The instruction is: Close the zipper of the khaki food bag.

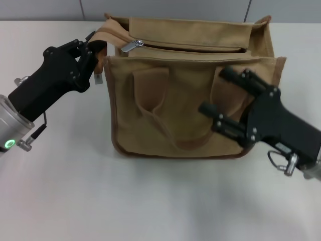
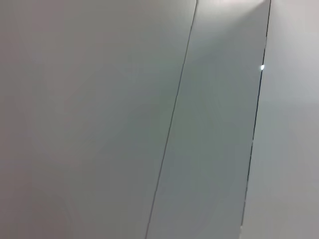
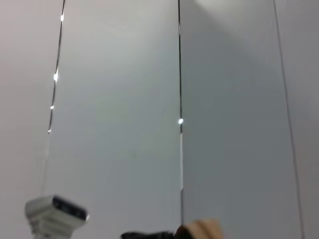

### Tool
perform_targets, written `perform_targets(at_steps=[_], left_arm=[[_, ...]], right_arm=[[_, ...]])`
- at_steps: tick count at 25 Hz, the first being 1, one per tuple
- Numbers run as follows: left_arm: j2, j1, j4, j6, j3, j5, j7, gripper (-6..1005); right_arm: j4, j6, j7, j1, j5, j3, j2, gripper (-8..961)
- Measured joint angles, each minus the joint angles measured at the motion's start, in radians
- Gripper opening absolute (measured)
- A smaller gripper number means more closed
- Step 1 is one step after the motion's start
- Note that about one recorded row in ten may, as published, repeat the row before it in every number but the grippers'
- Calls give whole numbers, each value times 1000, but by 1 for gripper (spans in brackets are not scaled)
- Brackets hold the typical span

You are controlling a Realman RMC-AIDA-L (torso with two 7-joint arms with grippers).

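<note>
On the bench [image 1: 60, 201] stood the bag [image 1: 190, 110], zipper [image 1: 190, 47] mostly open, slider [image 1: 131, 45] far-left. Left gripper [image 1: 94, 55] pinched the bag's left end tab, apparently anchoring it; right gripper [image 1: 220, 95], jaws spread, moved in front of the bag, untasked.

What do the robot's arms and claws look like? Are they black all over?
Mostly. The left claw and right claw are matte black, angular, blocky metal parts dotted with small silver screws. Behind each sits a silver-grey round wrist. The left wrist shows a glowing green ring light and a thin black cable; the right carries a small silver metal ring.
</note>
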State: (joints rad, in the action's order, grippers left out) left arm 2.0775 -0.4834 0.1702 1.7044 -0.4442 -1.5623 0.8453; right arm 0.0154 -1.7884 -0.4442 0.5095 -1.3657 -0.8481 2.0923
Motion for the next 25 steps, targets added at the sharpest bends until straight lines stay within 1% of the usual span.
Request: perform_targets(at_steps=[2, 3, 4, 8, 10, 11, 13, 14, 17, 20, 22, 25], left_arm=[[0, -9, 0, 2, 0, 0, 19, 31], [1, -13, 0, 8, 0, 0, 26, 31], [1, -16, 0, 16, 0, -1, 31, 31], [2, -33, 0, 70, -1, 0, 59, 32], [1, -35, 0, 76, -1, 0, 65, 32], [1, -38, 0, 80, -1, 0, 70, 32], [1, -41, 1, 85, 0, 0, 74, 32], [1, -42, 1, 85, -1, 0, 74, 32], [1, -51, 1, 82, -1, -1, 75, 32], [1, -58, 4, 80, -1, -5, 74, 32], [1, -66, 6, 79, -2, -7, 74, 32], [1, -83, 2, 81, -4, -8, 75, 32]], right_arm=[[-2, -3, 15, 14, 5, 25, 0, 780], [-1, -1, 52, 32, 8, 53, 0, 780], [-1, -1, 52, 32, 8, 53, 0, 780], [20, 2, 157, 61, 9, 109, 0, 780], [40, -6, 144, 76, 10, 139, 0, 780], [39, -11, 106, 82, 10, 147, -1, 780], [15, -12, -25, 90, 7, 147, -3, 780], [-9, -12, -124, 93, 5, 145, -4, 780], [-97, -13, -477, 97, -15, 122, -6, 780], [-166, -11, -780, 105, -27, 81, -6, 780], [-173, -3, -906, 116, -27, 70, -5, 780], [-155, 11, -1013, 142, -29, 60, -1, 780]])
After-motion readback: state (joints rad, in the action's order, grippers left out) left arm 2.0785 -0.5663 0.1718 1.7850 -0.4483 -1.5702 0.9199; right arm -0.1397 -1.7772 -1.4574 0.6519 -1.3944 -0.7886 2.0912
